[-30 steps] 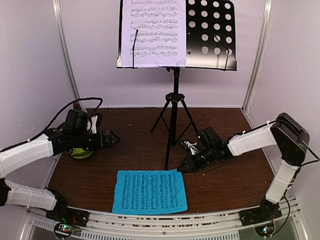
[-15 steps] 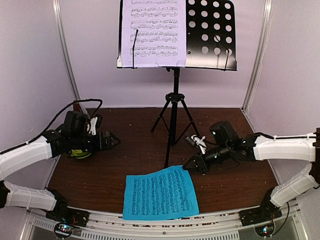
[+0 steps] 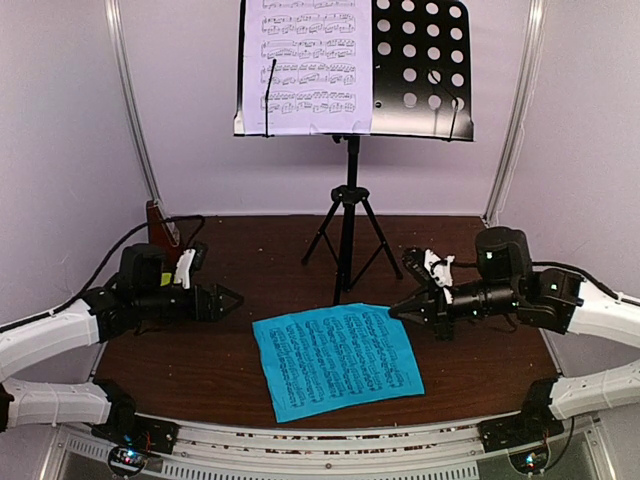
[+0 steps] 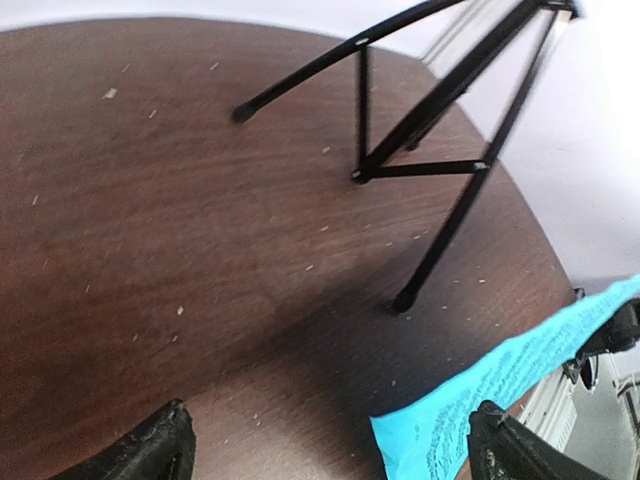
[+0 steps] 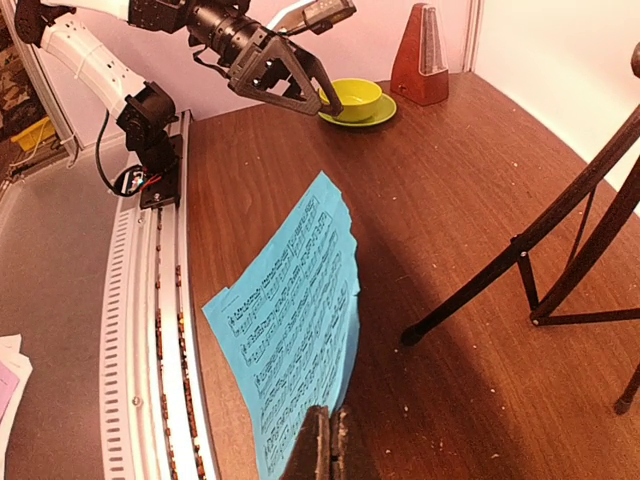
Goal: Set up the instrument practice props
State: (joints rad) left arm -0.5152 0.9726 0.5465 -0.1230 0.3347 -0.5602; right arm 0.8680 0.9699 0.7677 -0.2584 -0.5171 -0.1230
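Lifting the cyan sheet [image 3: 335, 358] off the tabletop [image 3: 230, 350] by the far-right corner, looks like the step in hand. Next: carry it up to the bare right half of the music stand [image 3: 420, 60] w/o creasing. At its far-right corner the right hand [image 3: 398, 311] is pinched closed on the paper. By the left edge the left hand [image 3: 232, 298] gapes wide, empty. At the far edge, the white sheet [image 3: 305, 60] is already on the stand.
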